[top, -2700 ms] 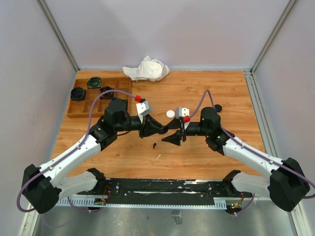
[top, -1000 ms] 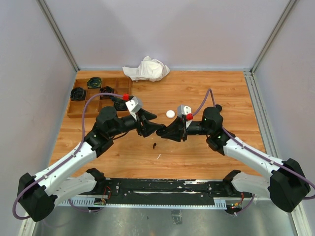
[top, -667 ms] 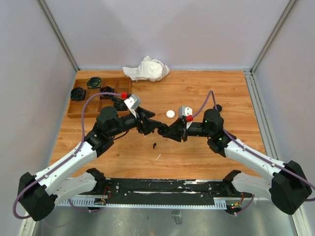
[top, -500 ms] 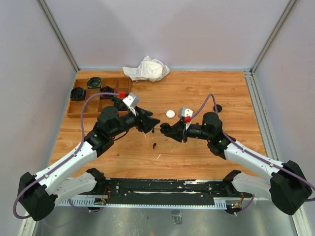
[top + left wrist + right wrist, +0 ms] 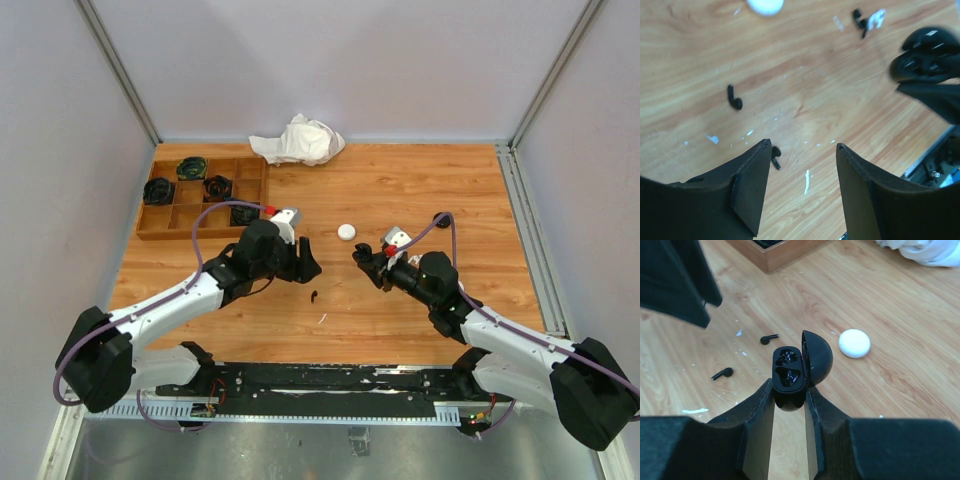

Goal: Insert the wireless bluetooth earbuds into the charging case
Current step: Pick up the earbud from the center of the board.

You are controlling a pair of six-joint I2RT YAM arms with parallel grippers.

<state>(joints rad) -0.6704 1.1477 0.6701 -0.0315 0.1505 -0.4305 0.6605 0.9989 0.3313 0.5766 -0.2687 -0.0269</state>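
Presenting open black charging case [image 5: 790, 367] mid-frame, clenched in right gripper [image 5: 789, 390]; poising left gripper [image 5: 802, 147], released, over black earbud [image 5: 775, 154].

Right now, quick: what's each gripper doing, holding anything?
Left gripper: open, holding nothing.
Right gripper: closed on the black charging case, whose lid is open.
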